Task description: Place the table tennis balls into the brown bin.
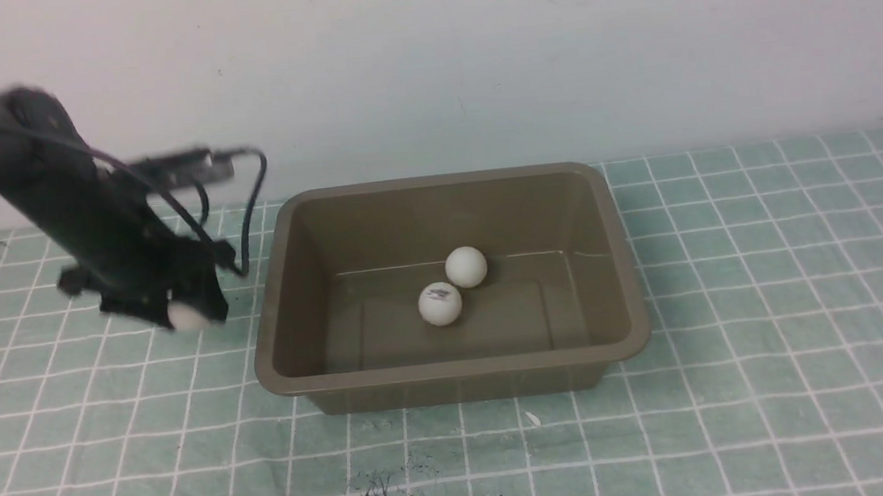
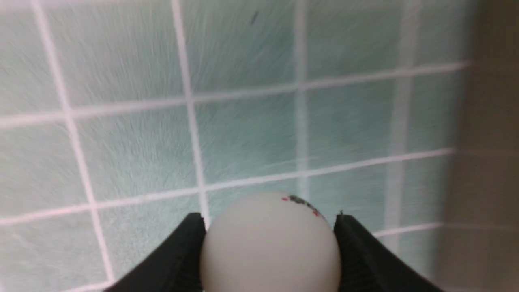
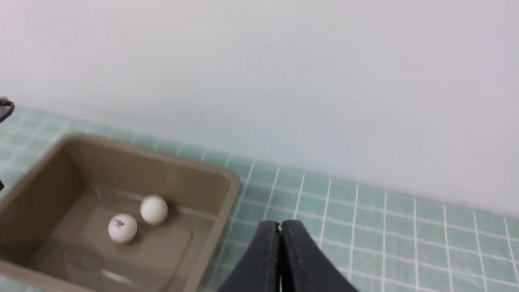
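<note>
Ball (image 2: 269, 247) clamped in left gripper (image 2: 268, 217) (its logo (image 2: 302, 202) shows only wrist-side); right gripper (image 3: 279, 224) closed, empty.

Wall (image 1: 471, 51): plain, off-white, meets tabletop along straight line at back. Tabletop (image 1: 781, 329): pale green surface, white grid lines forming small squares, some lines slightly wavy. Dark scuff marks (image 1: 380, 489) near front, left of centre. Small white fleck (image 1: 533, 419) just beyond them. Light soft, even; shadows faint.

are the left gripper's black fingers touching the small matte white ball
Touching: the left wrist view shows both black fingers pressed against the small matte white ball, no gap.
</note>
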